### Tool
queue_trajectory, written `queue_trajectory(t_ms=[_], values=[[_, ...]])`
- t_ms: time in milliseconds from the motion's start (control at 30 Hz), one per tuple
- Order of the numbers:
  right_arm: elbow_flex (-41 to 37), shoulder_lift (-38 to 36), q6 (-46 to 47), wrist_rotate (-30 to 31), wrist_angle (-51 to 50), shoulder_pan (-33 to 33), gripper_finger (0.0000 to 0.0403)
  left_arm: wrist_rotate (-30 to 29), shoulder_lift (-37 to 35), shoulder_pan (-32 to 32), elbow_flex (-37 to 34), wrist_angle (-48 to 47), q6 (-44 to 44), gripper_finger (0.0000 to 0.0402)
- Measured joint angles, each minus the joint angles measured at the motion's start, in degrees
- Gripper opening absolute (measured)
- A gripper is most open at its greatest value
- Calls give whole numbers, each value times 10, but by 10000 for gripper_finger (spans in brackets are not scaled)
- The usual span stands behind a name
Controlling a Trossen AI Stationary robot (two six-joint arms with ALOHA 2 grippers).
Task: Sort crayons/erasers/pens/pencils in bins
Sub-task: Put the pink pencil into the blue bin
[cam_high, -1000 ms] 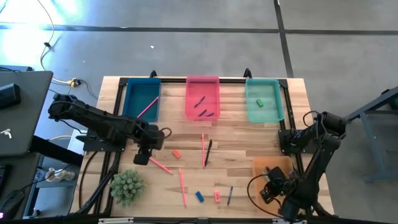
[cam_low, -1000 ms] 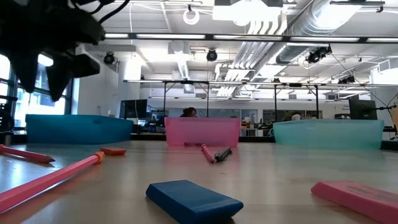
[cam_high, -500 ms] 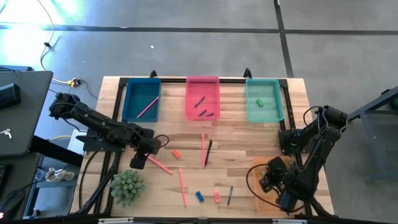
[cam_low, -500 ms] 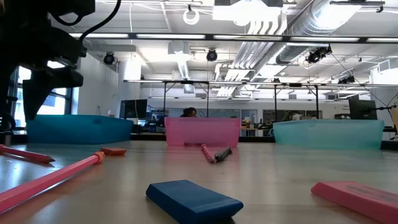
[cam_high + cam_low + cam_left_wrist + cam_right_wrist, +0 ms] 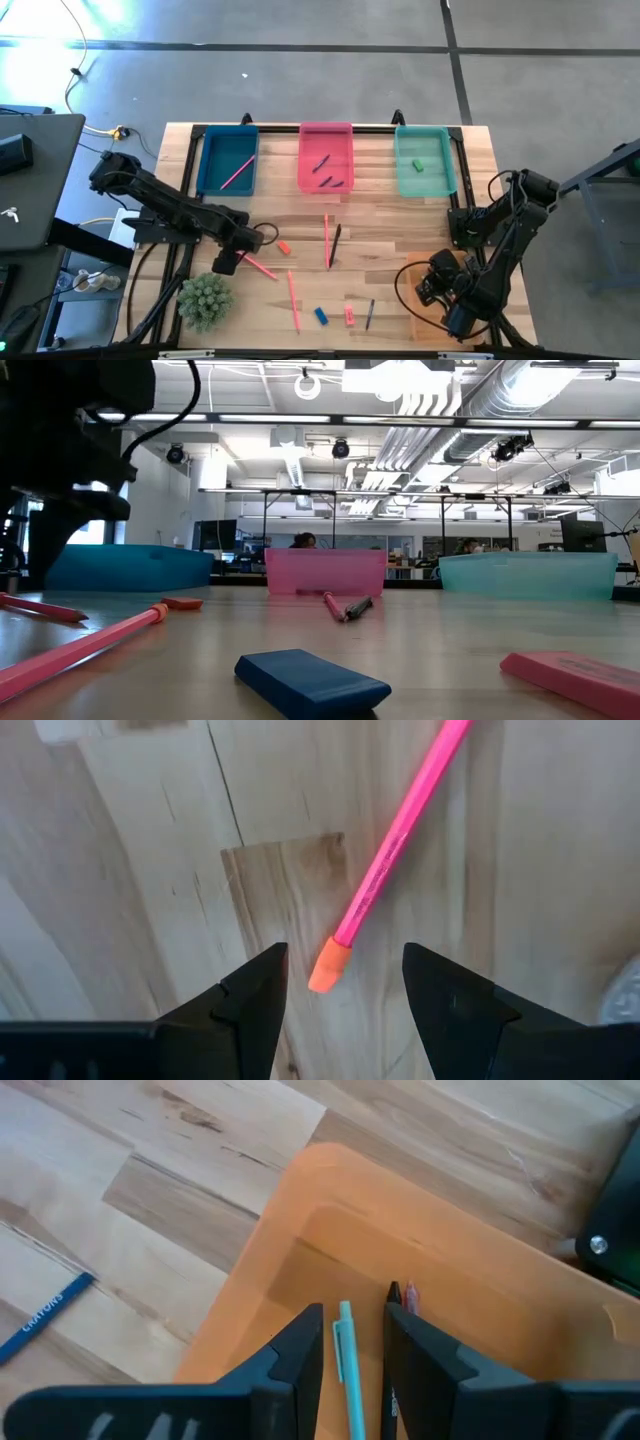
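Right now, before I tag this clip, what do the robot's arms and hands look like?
Both arms are dark, jointed links with black cables looping alongside. The left hand ends in two broad, flat matte-black fingers with angled tips. The right hand has the same dark, wedge-shaped fingers. No markings are visible on either.

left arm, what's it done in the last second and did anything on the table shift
The left gripper has moved toward the table's left front and come down over the eraser end of the pink pencil, open, nothing gripped yet. The right gripper stays over the orange bin, shifted only slightly. The bins, sticks and erasers lie as before.
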Motion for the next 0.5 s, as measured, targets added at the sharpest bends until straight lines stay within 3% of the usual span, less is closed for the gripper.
queue_trajectory(t_ms=[500], values=[[0, 0, 0, 2, 0, 0, 99, -4, 81, 0, 3, 10, -2, 184]])
